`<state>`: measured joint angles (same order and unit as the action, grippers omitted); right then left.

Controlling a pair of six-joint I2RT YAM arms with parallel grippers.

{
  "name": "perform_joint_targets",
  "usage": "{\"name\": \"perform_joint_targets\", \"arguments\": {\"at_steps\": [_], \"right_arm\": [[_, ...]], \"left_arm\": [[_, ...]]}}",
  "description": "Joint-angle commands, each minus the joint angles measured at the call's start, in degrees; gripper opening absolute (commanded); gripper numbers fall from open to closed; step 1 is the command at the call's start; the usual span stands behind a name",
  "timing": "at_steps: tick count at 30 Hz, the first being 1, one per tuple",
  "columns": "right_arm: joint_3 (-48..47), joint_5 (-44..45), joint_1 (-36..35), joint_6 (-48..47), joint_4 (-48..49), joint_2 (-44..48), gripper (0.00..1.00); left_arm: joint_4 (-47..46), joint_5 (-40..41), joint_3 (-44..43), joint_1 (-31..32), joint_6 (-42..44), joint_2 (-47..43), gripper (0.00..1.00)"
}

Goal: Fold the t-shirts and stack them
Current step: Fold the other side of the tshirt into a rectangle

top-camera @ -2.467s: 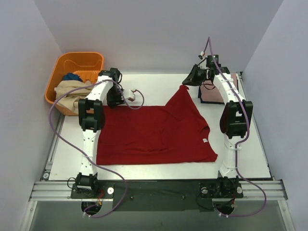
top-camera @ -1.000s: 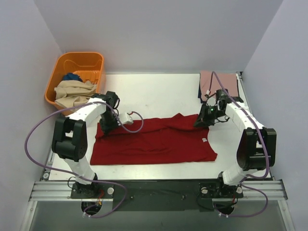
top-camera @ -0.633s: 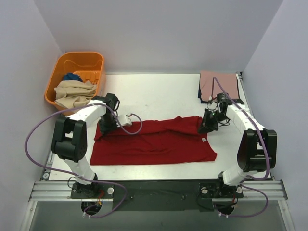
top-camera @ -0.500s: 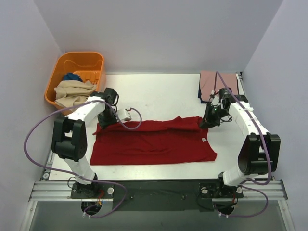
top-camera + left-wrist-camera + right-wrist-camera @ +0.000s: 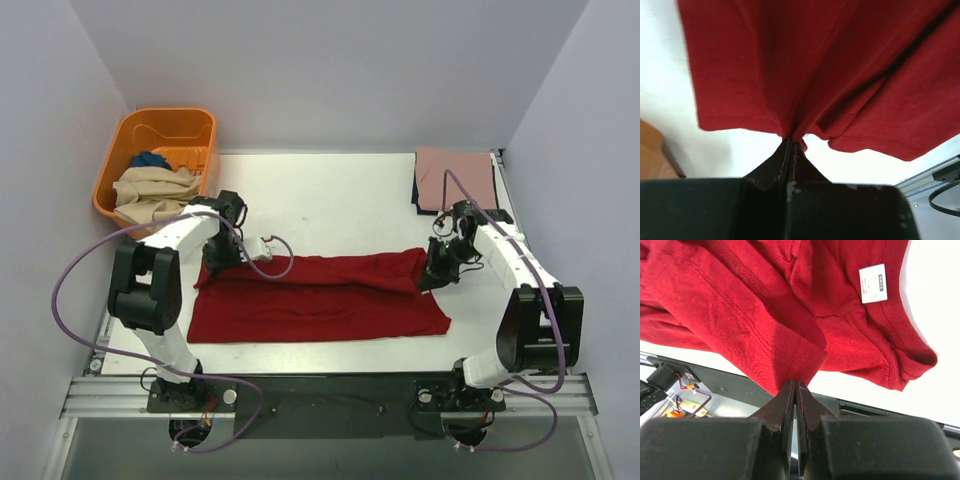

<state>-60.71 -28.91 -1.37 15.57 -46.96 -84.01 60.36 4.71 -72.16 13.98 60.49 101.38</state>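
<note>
The dark red t-shirt (image 5: 320, 300) lies across the middle of the table, its far half doubled over toward the near edge. My left gripper (image 5: 213, 266) is shut on the shirt's far left hem (image 5: 790, 131). At the far right corner my right gripper (image 5: 428, 281) is shut on the folded cloth (image 5: 790, 365). A white label (image 5: 873, 283) shows at the collar in the right wrist view. A dusty pink t-shirt (image 5: 455, 176) lies folded on a navy one (image 5: 418, 196) at the back right.
An orange basket (image 5: 160, 135) stands at the back left and holds a beige shirt (image 5: 150, 190) and a blue one (image 5: 150, 160). The metal rail (image 5: 320, 390) with both arm bases runs along the near edge. Purple cables loop beside each arm.
Both grippers have carried the shirt's far edge toward the near side, so the spread shirt is now a doubled band. In the last second the right gripper moved nearer with the fold still raised.
</note>
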Motion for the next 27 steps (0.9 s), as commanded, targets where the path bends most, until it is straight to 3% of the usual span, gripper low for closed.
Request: {"name": "perform_joint_targets", "arguments": {"at_steps": [1, 2, 4, 6, 10, 12, 15, 18, 21, 27], "right_arm": [[3.66, 1.13, -2.05, 1.21, -0.6, -3.26, 0.0], [4.01, 0.52, -2.5, 1.48, 1.24, -4.4, 0.0], [4.98, -0.44, -3.73, 2.88, 4.31, -6.25, 0.0], [5.42, -0.8, -4.7, 3.76, 6.26, -8.18, 0.0], [5.6, 1.56, -5.05, 3.85, 7.67, -11.34, 0.0], [5.69, 1.92, -5.05, 4.11, 7.93, -12.14, 0.0], [6.3, 1.75, -4.96, 4.82, 8.9, -12.23, 0.0], [7.09, 1.83, -4.88, 5.17, 10.04, -11.71, 0.0], [8.32, 1.66, -4.52, 5.43, 11.01, -11.01, 0.0], [11.57, 1.13, -3.73, 6.49, 13.82, -8.9, 0.0]], "left_arm": [[2.03, -0.57, 0.88, 0.35, 1.83, 1.97, 0.0], [3.0, -1.28, -0.25, 0.44, 1.83, 2.85, 0.22], [6.17, -3.73, -3.14, 0.7, 2.44, 4.0, 0.43], [6.71, -6.02, -7.09, 1.05, 2.1, 4.26, 0.48], [3.98, -6.64, -19.28, 4.81, -3.51, 6.01, 0.51], [4.42, -11.45, -27.37, 8.32, -7.81, 7.33, 0.5], [0.93, -26.88, -35.4, 13.87, -14.33, 8.48, 0.46], [-9.52, -37.55, -33.23, 22.55, -21.62, 8.57, 0.41], [-14.81, -39.34, -32.69, 30.21, -25.84, 12.68, 0.41], [-23.44, -37.85, -33.22, 33.48, -29.38, 19.81, 0.49]]}}
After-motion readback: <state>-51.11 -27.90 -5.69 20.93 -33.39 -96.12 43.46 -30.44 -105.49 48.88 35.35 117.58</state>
